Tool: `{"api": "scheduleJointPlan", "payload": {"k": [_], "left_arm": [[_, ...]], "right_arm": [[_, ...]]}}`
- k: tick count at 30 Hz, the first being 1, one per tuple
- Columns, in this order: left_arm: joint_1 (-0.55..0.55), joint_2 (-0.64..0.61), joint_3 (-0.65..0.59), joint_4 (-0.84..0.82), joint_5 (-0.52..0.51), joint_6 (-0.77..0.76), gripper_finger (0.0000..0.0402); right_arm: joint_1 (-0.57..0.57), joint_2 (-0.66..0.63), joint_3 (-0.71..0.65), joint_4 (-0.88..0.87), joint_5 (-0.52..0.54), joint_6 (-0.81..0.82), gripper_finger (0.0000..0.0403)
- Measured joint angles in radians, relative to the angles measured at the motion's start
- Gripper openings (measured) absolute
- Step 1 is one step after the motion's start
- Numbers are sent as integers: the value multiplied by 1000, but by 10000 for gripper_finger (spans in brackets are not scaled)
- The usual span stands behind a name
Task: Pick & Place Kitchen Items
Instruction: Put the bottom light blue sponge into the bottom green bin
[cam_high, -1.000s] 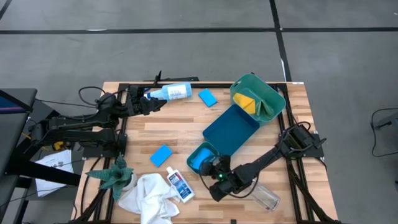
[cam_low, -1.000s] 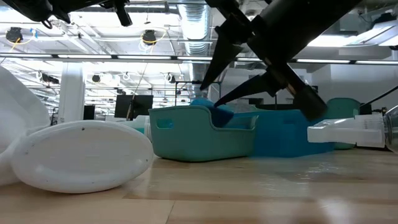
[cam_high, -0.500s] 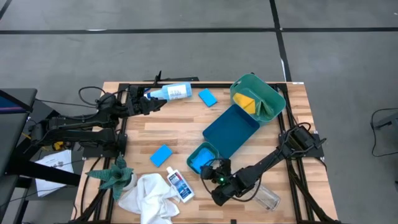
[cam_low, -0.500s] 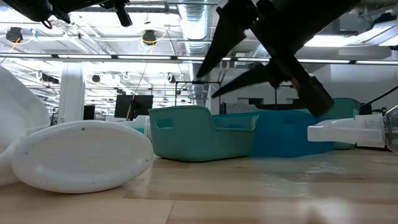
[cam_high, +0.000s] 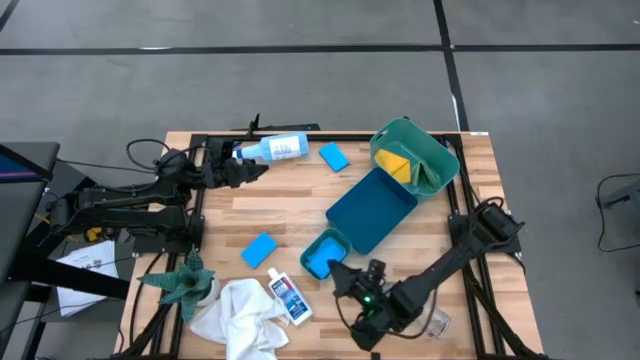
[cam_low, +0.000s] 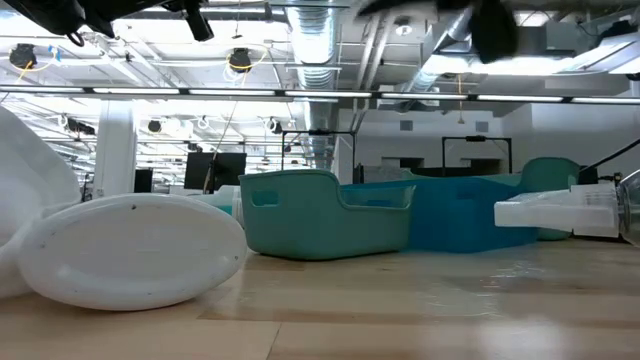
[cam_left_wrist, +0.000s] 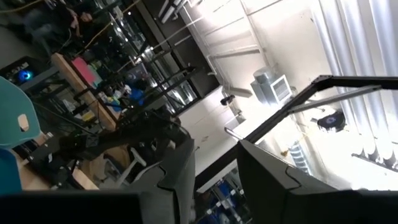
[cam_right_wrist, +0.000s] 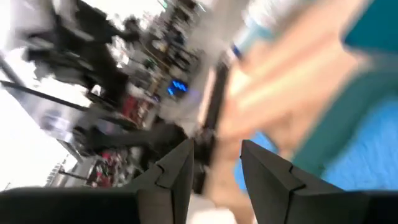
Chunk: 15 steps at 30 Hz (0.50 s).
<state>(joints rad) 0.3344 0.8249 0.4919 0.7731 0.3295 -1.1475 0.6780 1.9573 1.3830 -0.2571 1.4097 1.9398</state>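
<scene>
Blue sponge in small teal bin, right gripper beside, empty

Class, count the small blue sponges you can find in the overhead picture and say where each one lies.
3: one sponge near the spray bottle, one on bare wood by the cloth, one inside the small teal tub. Others could be hidden.

Wooden surface on black frame, grey floor around it. Green spiky plant at near left corner. Flat blue tray mid-surface; small teal bin touching its near end, larger green bin upright at its far end. Papers on floor, left.
</scene>
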Motion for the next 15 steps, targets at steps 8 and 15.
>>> {"api": "scheduleJointPlan", "payload": {"k": [8, 15], "left_arm": [[0, 0, 0, -11, 71, 68, 115], [0, 2, 0, -101, 97, 180, 115]], "right_arm": [[42, -244, 0, -1, 108, -589, 127], [30, -498, 0, -2, -126, -1143, 127]]}}
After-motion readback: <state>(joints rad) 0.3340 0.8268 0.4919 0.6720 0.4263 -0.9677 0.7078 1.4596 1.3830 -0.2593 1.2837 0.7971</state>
